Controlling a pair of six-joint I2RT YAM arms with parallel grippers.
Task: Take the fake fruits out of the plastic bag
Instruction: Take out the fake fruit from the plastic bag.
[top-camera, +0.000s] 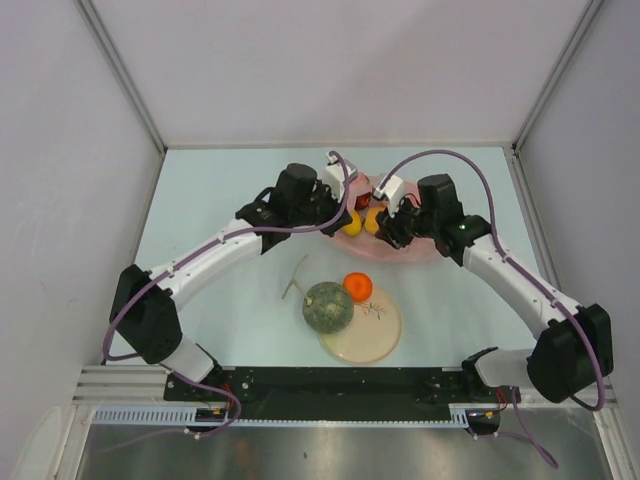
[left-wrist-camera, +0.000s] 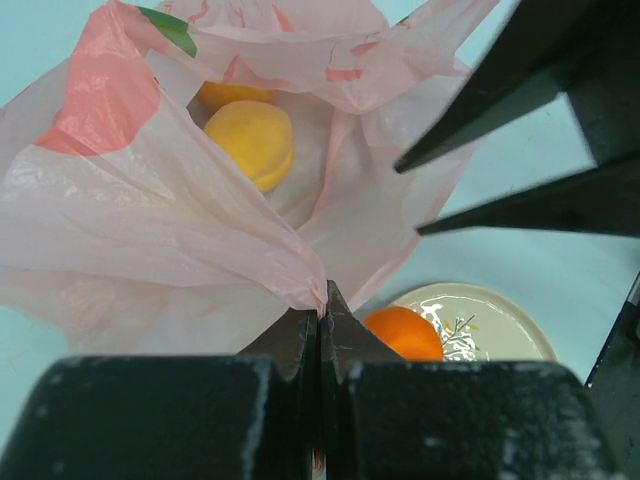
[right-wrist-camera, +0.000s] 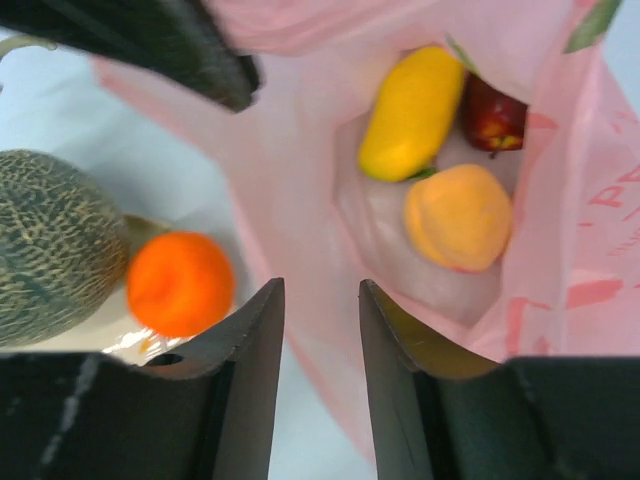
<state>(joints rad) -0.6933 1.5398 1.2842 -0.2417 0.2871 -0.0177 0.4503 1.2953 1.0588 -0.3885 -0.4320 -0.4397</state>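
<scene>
Our left jaws are shut tight on a fold of the pink plastic bag (left-wrist-camera: 150, 230), pinching the crinkled film at its near edge. Our right jaws stand slightly parted, with a narrow gap between them. They hover over the bag's edge with nothing gripped, and we cannot tell whether they touch the film. The bag lies on the pale desk (top-camera: 220, 190) at its far middle, between our two wrists and just beyond the cream plate (top-camera: 375, 340). Through its open mouth we see three fruits lying close together: a yellow oblong fruit (right-wrist-camera: 415, 110), a dark red fruit (right-wrist-camera: 492, 115) tucked against it, and a peach (right-wrist-camera: 460, 215) just beside both. Outside the bag, the netted melon (top-camera: 327, 306) rests on the plate's left rim, its stem reaching out over the desk. The orange (top-camera: 358, 287) sits just beside the melon at the plate's far edge.
</scene>
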